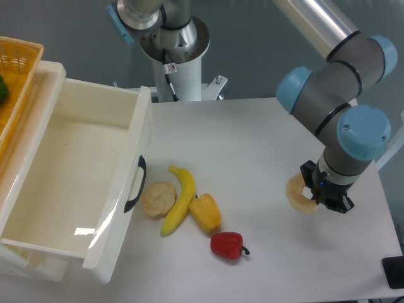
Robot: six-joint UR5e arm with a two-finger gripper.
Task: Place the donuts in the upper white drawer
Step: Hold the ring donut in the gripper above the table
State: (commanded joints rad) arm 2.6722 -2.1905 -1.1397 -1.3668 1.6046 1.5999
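The upper white drawer [69, 189] stands pulled open at left, nothing visible inside. At far right, the gripper [314, 191] is closed around the donut [297, 192], above the table [252, 132]. Carrying and dropping remain.

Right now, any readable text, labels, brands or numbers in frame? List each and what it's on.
No text can be read.
Small red-and-white sticker on the robot base column: too small and blurred to read.
Drawer, basket, donut, pincer, banana, both peppers: no markings visible.
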